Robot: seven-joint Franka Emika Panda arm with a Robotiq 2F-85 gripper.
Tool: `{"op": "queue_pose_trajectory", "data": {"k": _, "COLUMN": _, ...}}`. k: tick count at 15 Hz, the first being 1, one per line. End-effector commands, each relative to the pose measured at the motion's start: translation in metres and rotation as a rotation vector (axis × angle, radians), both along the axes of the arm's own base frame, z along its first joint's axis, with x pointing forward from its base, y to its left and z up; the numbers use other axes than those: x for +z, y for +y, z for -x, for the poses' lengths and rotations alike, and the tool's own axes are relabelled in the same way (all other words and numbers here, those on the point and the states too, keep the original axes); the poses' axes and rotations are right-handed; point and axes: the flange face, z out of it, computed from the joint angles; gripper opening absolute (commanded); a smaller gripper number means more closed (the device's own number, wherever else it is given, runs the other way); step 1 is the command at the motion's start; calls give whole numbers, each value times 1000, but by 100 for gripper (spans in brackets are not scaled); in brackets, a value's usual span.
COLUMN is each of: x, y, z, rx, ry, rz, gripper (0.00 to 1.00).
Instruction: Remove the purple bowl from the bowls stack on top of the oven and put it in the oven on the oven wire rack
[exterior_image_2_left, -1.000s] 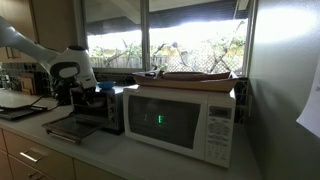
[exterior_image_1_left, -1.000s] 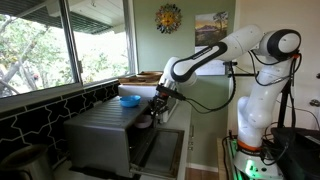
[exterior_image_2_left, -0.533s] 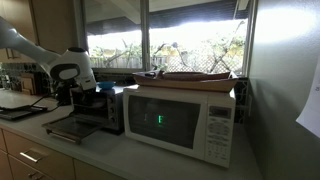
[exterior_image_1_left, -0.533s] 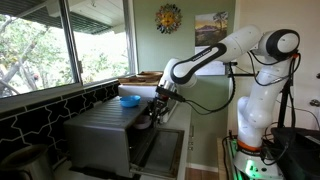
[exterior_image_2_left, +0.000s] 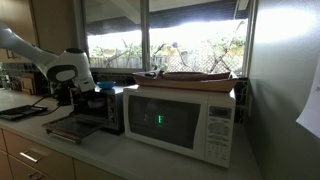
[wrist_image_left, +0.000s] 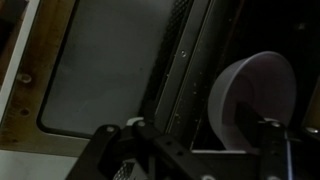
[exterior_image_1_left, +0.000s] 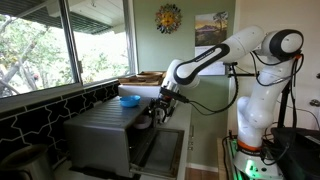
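Observation:
The purple bowl (wrist_image_left: 252,98) shows pale and round in the wrist view, inside the dark mouth of the oven (exterior_image_1_left: 104,136). My gripper (wrist_image_left: 203,128) is open. Its left finger stands well clear of the bowl, and the right finger (wrist_image_left: 270,126) is near the bowl's lower edge. In both exterior views the gripper (exterior_image_1_left: 156,112) (exterior_image_2_left: 73,96) is at the oven's open front, above the dropped door (exterior_image_1_left: 162,150). A light blue bowl (exterior_image_1_left: 129,100) stays on top of the oven (exterior_image_2_left: 98,113). The wire rack is too dark to make out.
A white microwave (exterior_image_2_left: 185,120) stands beside the oven, with a flat wooden tray (exterior_image_2_left: 195,75) on top. The oven door's glass pane (wrist_image_left: 100,70) fills the left of the wrist view. Windows run behind the counter, and the robot's base (exterior_image_1_left: 252,120) stands beside it.
The jaws have opened from shut on the purple bowl to wide apart. The gripper has shifted slightly down and back from the oven's mouth.

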Motion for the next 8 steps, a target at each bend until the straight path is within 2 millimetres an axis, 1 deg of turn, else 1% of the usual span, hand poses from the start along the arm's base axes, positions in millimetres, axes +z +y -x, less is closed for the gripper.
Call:
{"op": "queue_pose_trajectory", "data": {"k": 1, "x": 18, "y": -9, "z": 7, "rx": 12, "ry": -106, "rz": -42, "gripper": 100}}
{"op": "queue_pose_trajectory", "data": {"k": 3, "x": 26, "y": -10, "z": 7, "rx": 32, "ry": -151, "rz": -57, "gripper": 100}}
{"op": "queue_pose_trajectory", "data": {"k": 5, "x": 24, "y": -12, "z": 10, "rx": 86, "ry": -147, "rz": -60, "gripper": 100}}
{"op": "queue_pose_trajectory", "data": {"k": 8, "x": 26, "y": -20, "z": 13, "rx": 178, "ry": -155, "rz": -33, "gripper": 100}}
